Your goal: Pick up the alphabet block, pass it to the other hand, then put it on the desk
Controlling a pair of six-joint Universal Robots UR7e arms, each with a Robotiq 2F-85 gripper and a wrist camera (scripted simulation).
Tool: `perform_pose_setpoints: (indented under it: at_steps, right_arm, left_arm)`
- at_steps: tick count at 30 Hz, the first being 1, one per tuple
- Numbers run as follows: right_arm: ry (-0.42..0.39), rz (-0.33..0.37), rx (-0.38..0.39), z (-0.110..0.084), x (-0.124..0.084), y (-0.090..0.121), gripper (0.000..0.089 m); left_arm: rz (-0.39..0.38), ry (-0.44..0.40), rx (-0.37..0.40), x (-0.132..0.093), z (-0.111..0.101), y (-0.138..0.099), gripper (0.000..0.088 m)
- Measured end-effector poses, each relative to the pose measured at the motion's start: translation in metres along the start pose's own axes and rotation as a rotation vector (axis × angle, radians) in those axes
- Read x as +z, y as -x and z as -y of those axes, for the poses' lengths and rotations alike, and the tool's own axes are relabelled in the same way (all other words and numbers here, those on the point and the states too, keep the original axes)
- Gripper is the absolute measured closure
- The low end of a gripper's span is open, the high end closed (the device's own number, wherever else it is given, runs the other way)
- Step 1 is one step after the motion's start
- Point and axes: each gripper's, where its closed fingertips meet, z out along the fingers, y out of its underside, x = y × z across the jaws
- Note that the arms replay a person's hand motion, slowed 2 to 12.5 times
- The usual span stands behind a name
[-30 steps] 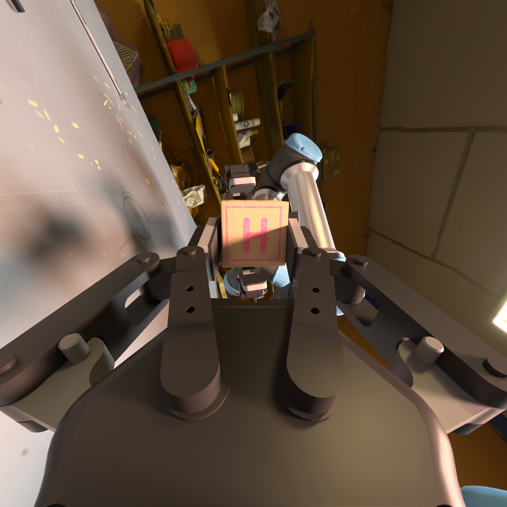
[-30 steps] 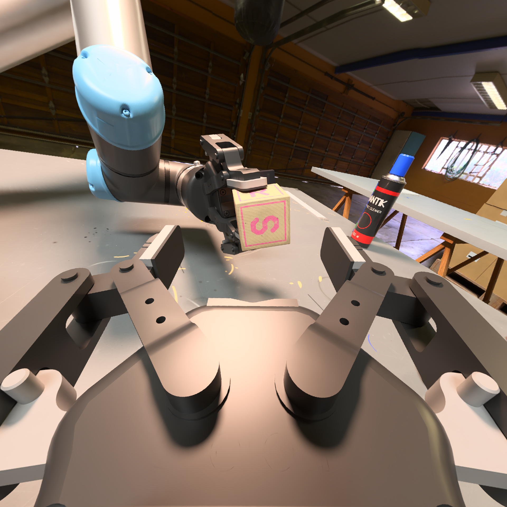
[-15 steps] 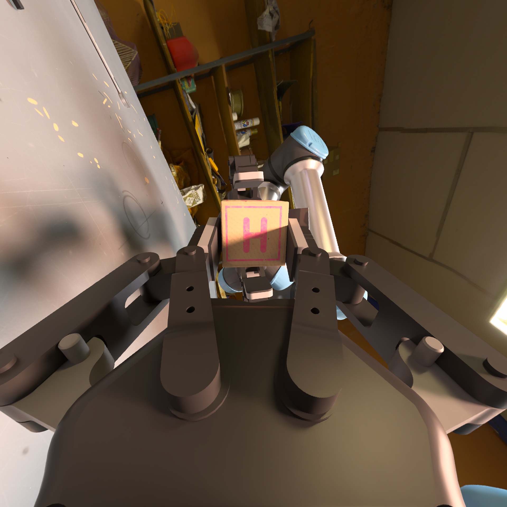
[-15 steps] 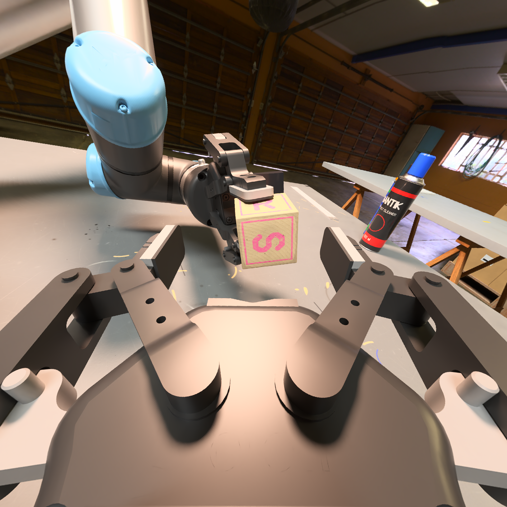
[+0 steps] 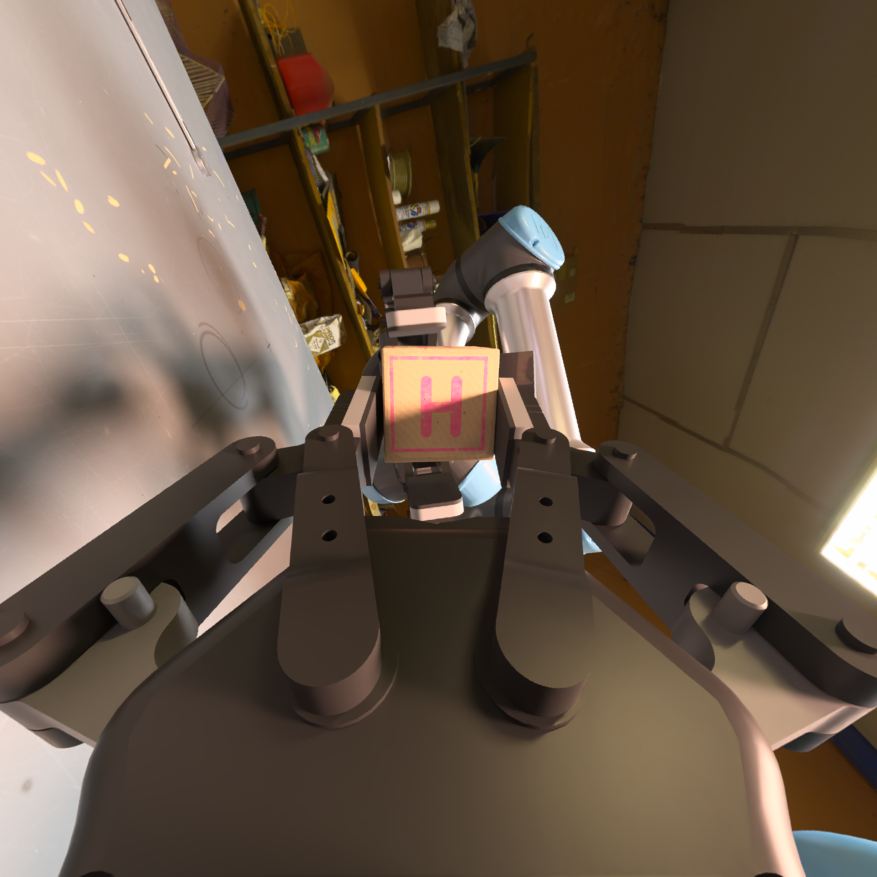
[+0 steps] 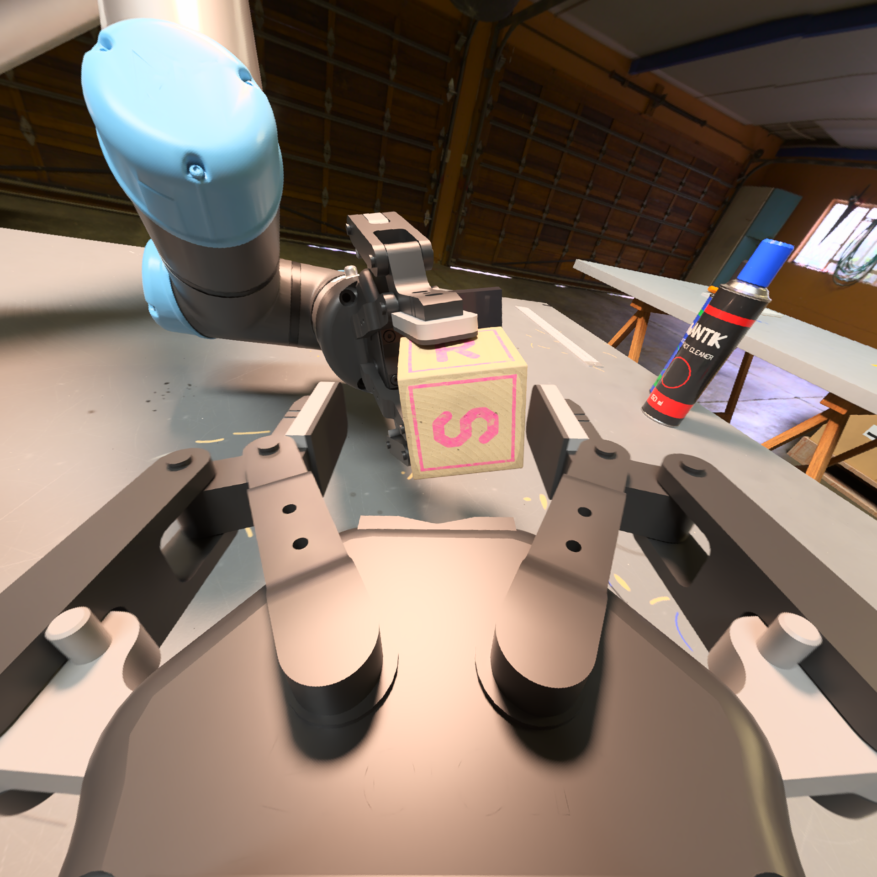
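The alphabet block [image 5: 441,403], pale wood with pink letters, is held in mid-air above the grey desk [image 5: 95,237]. My left gripper [image 5: 439,417] is shut on it, one pad on each side. In the right wrist view the block [image 6: 462,417] sits between the two spread fingers of my right gripper [image 6: 436,408]. There are gaps on both sides and the pads do not touch it. The left gripper's fingers [image 6: 434,325] clamp the block from above and below there. The right gripper's fingers [image 5: 415,315] show beyond the block in the left wrist view.
A black spray can [image 6: 707,332] with a blue cap stands on the desk [image 6: 142,403] to the right. A second table on wooden trestles [image 6: 712,303] stands behind it. Shelves with clutter [image 5: 379,166] line the far wall.
My right gripper has moved closer, so the block now lies between its fingers, and its jaws have narrowed a little. The left gripper has kept the block still.
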Motion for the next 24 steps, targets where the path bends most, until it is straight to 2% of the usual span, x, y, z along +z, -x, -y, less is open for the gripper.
perform_pose_setpoints:
  at_steps: [8,24]
  right_arm:
    - [-0.015,0.004,-0.007,-0.0001,0.0025,-0.0007,0.0497]
    - [-0.011,0.022,0.022,-0.0005,0.0008,0.0023,0.0499]
  left_arm:
    - [-0.005,0.019,-0.013,0.0001,-0.0039,0.0015,0.0480]
    - [-0.029,0.043,-0.032,0.0013,-0.0070,0.0019,0.0476]
